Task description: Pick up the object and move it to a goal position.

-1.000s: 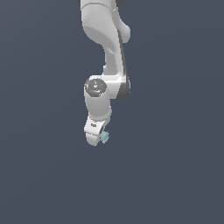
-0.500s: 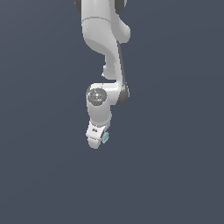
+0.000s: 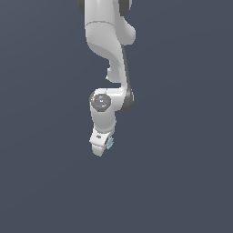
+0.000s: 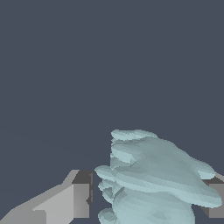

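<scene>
The object (image 4: 153,179), a pale teal, lumpy, ridged block, is seen in the wrist view lying between the two grey fingertips (image 4: 74,199), bulking toward the far finger and partly hiding it. A narrow gap is visible between the block and the nearer pad, so contact on that side cannot be confirmed. In the exterior view the object (image 3: 109,143) is found at the tip of the gripper (image 3: 101,146), on the exterior view's right of the white fingers, with no support visible beneath it. The jaws are judged to be wide apart around the block. Its long axis appears to run roughly across the jaw gap. No goal marker is visible; the carry direction cannot be determined.
</scene>
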